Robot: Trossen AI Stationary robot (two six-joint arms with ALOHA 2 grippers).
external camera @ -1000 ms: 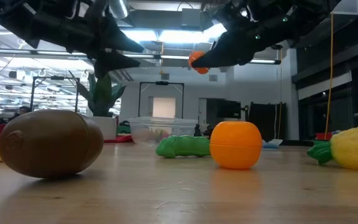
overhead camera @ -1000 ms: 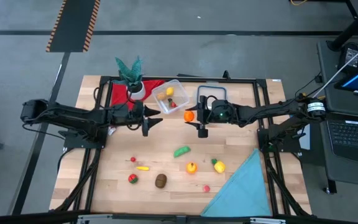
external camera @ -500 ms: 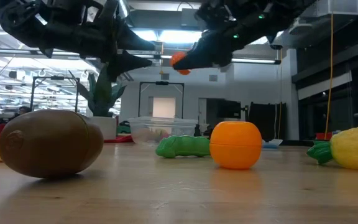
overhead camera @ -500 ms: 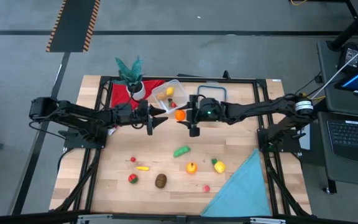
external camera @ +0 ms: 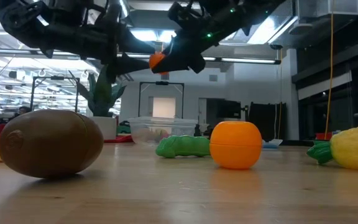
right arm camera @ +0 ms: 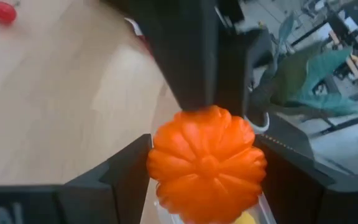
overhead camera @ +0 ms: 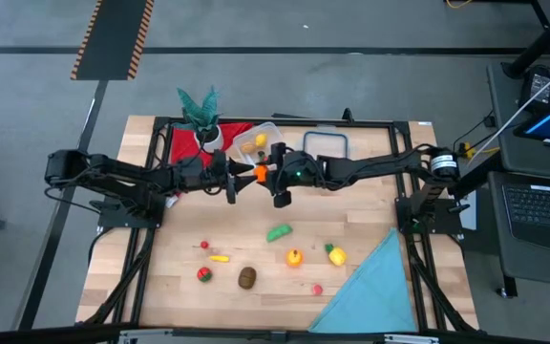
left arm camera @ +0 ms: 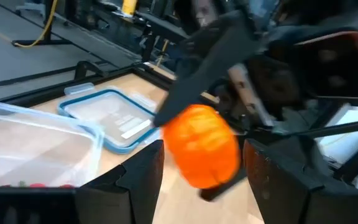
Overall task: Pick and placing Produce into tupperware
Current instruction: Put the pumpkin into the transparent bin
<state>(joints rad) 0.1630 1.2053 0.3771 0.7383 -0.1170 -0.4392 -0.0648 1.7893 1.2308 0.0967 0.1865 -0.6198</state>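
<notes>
A small orange toy pumpkin (overhead camera: 260, 173) hangs in the air just on the near side of the clear tupperware (overhead camera: 259, 137), and my right gripper (overhead camera: 268, 173) is shut on it. My left gripper (overhead camera: 244, 176) comes from the table's left and is open. Its two fingers (left arm camera: 143, 180) stand just short of the pumpkin (left arm camera: 201, 146). The tupperware holds a yellow piece (overhead camera: 261, 140). More produce lies toward the near edge: a green pod (overhead camera: 278, 232), a brown kiwi (overhead camera: 247, 277) and a yellow corn (overhead camera: 335, 254). My right gripper pinches the pumpkin between its two fingers, one on each of its ribbed sides (right arm camera: 159, 163). It comes from the table's right, slanting a little downward. The pumpkin is lifted well clear of the table (external camera: 157, 61).
A potted plant (overhead camera: 199, 110) and a red cloth (overhead camera: 184, 145) are at the far left beside the tupperware. The clear lid with a blue-grey rim (overhead camera: 328, 143) lies to its right. A blue cloth (overhead camera: 375, 287) covers the near right corner.
My right gripper has carried the pumpkin toward the table's left, rolling as it went. The pumpkin now sits just ahead of my left gripper's fingers. My left gripper has barely moved.
</notes>
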